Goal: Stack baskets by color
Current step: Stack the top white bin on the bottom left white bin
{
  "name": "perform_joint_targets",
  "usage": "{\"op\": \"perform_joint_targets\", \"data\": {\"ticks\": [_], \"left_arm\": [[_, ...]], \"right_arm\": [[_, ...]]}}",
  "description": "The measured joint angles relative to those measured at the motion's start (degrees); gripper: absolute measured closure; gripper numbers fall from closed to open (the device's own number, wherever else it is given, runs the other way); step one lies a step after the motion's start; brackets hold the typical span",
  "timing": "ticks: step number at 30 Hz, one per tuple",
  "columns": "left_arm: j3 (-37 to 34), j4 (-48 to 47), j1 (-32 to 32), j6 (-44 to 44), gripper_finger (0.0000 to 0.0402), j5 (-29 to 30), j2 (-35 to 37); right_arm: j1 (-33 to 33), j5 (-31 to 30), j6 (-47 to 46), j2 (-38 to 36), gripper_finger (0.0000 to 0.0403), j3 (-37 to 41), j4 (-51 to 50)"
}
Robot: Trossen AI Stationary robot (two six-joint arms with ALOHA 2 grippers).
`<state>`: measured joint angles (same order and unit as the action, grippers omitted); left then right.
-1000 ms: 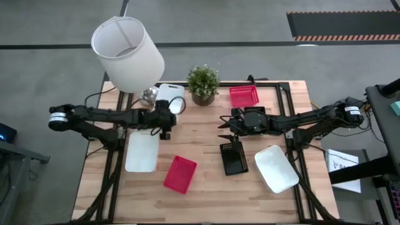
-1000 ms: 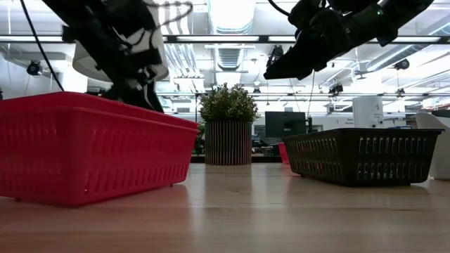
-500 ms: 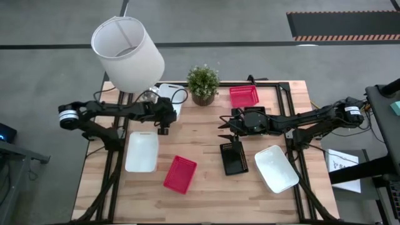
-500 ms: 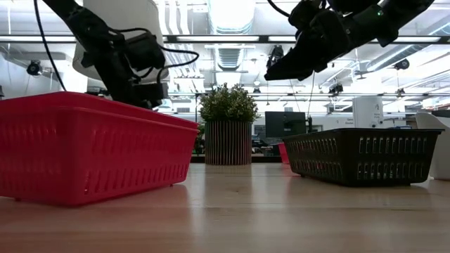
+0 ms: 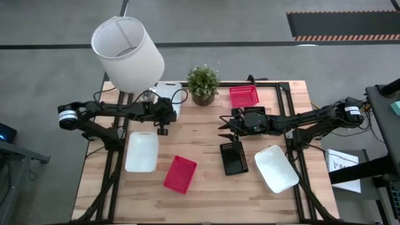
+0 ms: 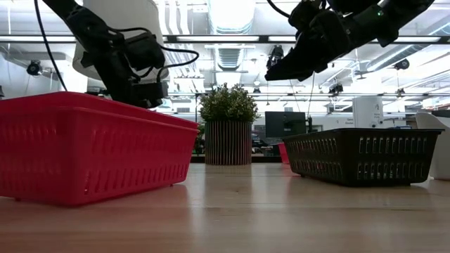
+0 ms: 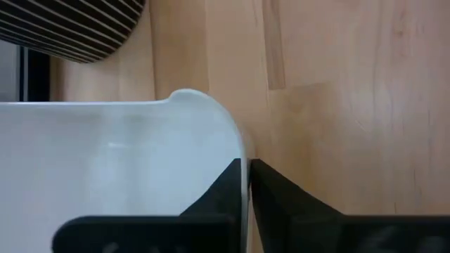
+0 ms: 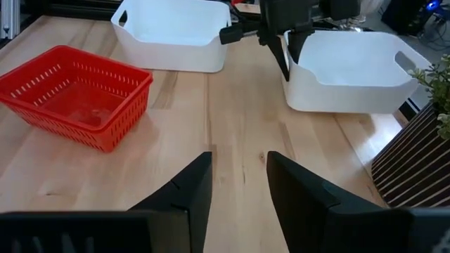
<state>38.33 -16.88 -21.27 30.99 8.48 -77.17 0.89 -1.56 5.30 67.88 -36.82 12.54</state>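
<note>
i have the left gripper [image 7: 246, 184] clamped on the rim of the far white basket [image 5: 170, 95], right gripper [image 5: 222, 128] apart above the desk [image 5: 200, 137], so next i lift it toward the other white basket [image 5: 142, 151]

Plant [image 5: 203, 83] at table [image 5: 206, 197] back centre; baskets [image 5: 237, 157] spread around: two back beside plant, one left, one front centre, three right, w/ lampshade [image 5: 127, 53] over back-left corner.

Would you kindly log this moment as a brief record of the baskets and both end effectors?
left end effector: shut on the wall of the white basket by the plant
right end effector: open, empty, raised beside a black basket
other white baskets: near left, near right
red baskets: front, back
</note>
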Motion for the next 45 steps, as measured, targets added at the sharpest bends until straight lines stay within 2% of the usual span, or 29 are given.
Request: {"op": "perform_joint_targets", "data": {"ticks": [6, 13, 20, 26, 30, 36, 41, 45], "left_arm": [[0.02, -0.61, 1.91, -0.58, 0.0401, 0.12, 2.10], [1.37, -3.59, 8.28, -5.79, 0.0401, 2.48, 8.07], [6.78, -11.04, 18.02, -18.73, 0.0401, 2.50, 12.87], [12.35, -19.71, 27.60, -32.65, 0.0401, 3.40, 13.78], [17.08, -24.96, 33.95, -39.53, 0.0401, 5.56, 12.16], [26.70, -35.43, 41.33, -49.50, 0.0401, 5.76, 7.03], [35.41, -51.08, 45.76, -59.35, 0.0401, 5.23, 1.35], [39.73, -62.90, 49.12, -67.48, 0.0401, 3.99, -2.24]], "right_arm": [[0.00, 0.00, -0.15, 0.04, 0.0294, 0.24, -0.03], [0.00, 0.04, -0.15, 0.04, 0.0315, 0.49, -0.08], [0.00, 0.09, 1.28, 0.04, 0.0343, 0.52, 0.23], [0.00, 0.28, 1.35, 0.04, 0.0357, 0.52, 0.37], [0.00, 0.28, 1.94, 0.04, 0.0360, 0.52, 0.60], [0.00, 0.26, 2.83, 0.04, 0.0360, 0.52, 1.55], [0.00, 0.22, 2.86, 0.04, 0.0360, 0.52, 1.52], [0.00, 0.18, 2.94, 0.04, 0.0360, 0.52, 1.50]]}}
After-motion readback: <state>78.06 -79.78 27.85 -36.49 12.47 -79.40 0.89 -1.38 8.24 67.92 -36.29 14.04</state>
